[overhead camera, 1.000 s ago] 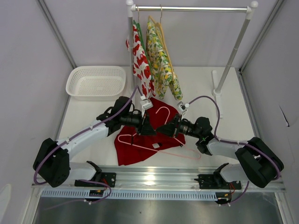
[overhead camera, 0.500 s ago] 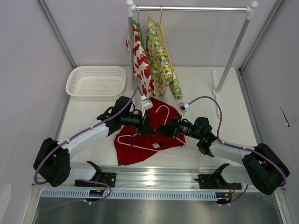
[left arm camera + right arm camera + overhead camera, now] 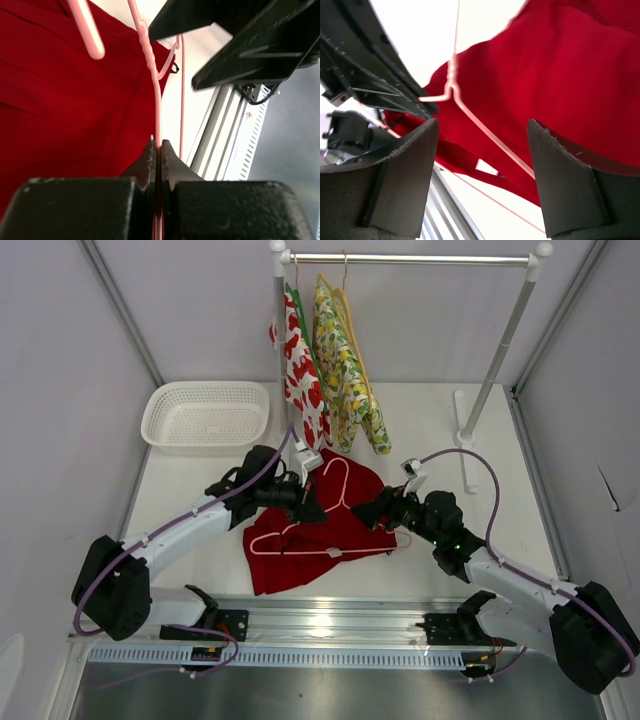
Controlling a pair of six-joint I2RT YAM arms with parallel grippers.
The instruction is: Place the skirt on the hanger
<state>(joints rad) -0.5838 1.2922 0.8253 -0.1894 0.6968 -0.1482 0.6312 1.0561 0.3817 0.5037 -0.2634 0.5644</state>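
A: Where's the skirt (image 3: pixel 290 575) rn?
B: Flat on the table (image 3: pixel 175 475), btw the two arms, toward the near edge. Left loop's already on the hanger. The hanger (image 3: pixel 290 551) lies across it, hook pointing to the far side.
A: Left gripper (image 3: pixel 156 147)?
B: Pinched tight on the pink wire, no gap btw the fingers. Its wrist view shows the wire running out from the tips to the twisted neck, so it's got a shoulder arm close to the neck. Prob. a good spot: steers the whole frame w/o blocking the ends.
A: Right gripper (image 3: pixel 482 150)?
B: Spread wide, nothing in it. Hangs by the skirt's right side, near the hanger's right corner. Red cloth and wire both show btw its fingers.
A: Why open there?
B: My guess: left steadies the hanger so right can take cloth or the corner and work the skirt onto the frame. Can't tell which it's after.
A: Risks?
B: Thin wire may twist in the pinch, and soft cloth bunches. The rail (image 3: pixel 410 258) w/ the other garments is well apart, so hanging up comes later, imo.
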